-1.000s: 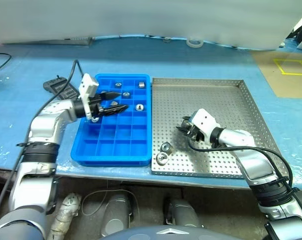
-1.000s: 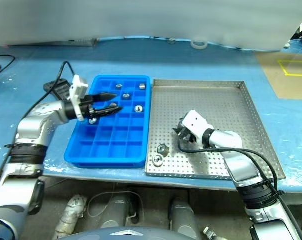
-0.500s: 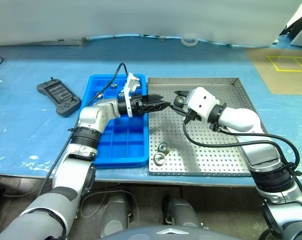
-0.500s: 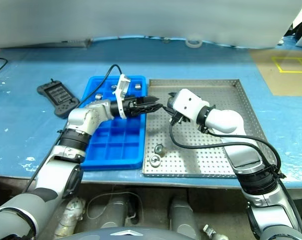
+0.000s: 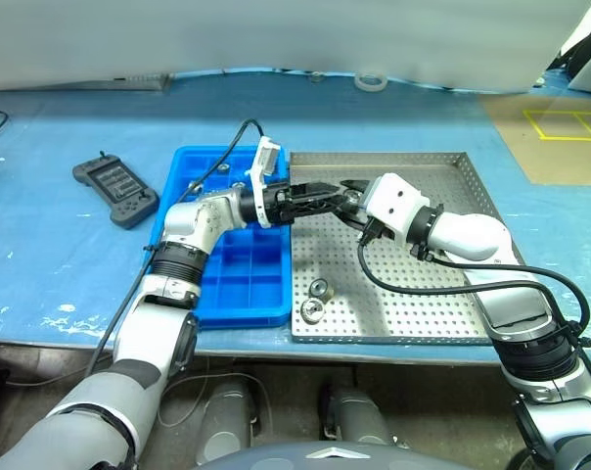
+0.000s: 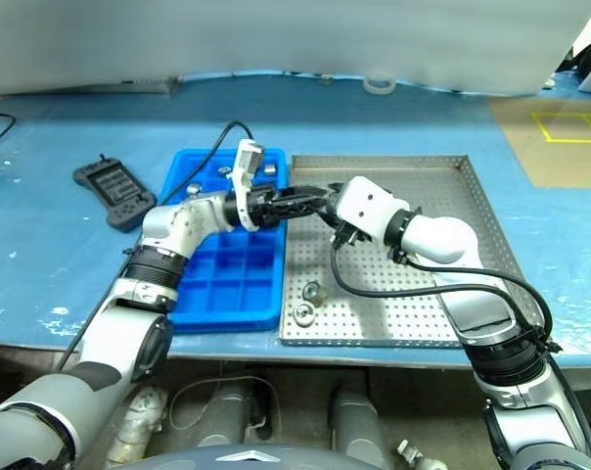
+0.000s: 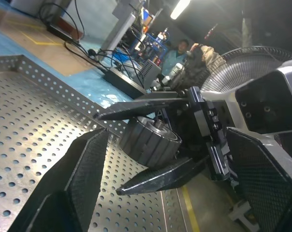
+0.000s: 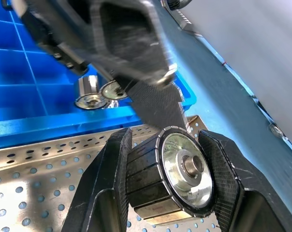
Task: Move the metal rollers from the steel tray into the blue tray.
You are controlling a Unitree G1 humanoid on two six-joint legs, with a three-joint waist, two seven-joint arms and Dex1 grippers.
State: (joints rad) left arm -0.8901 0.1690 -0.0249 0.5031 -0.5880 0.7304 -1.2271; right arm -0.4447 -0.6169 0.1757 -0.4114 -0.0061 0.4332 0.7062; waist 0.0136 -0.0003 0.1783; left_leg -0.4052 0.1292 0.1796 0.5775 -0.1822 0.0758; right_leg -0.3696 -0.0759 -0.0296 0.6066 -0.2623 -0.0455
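Gripping a shiny ribbed metal roller (image 8: 172,176) between its two black fingers (image 8: 109,186), the right gripper (image 5: 352,199) hangs above the near-left part of the large grey perforated steel tray (image 5: 442,294), its jaws part-way closed on the roller's sides. Facing it, the left gripper (image 5: 325,194) stands with jaws spread wide around that same roller; whether its fingertips (image 7: 88,159) touch the metal is hard to tell, since the grippers overlap in the head views and the wrist views crop the tips.

A blue table (image 5: 41,255) carries everything. Beside the steel tray, touching its left rim, lies the bright blue plastic tray (image 5: 242,284) with square compartments; the left arm hides much of its far half, though a few rollers (image 8: 95,99) show in far compartments. Two more rollers (image 5: 317,300) sit on the steel tray's near-left corner, close together. A dark grey handheld controller (image 5: 116,188) lies well left of the blue tray. A white tape roll (image 5: 370,80) rests at the table's far edge.
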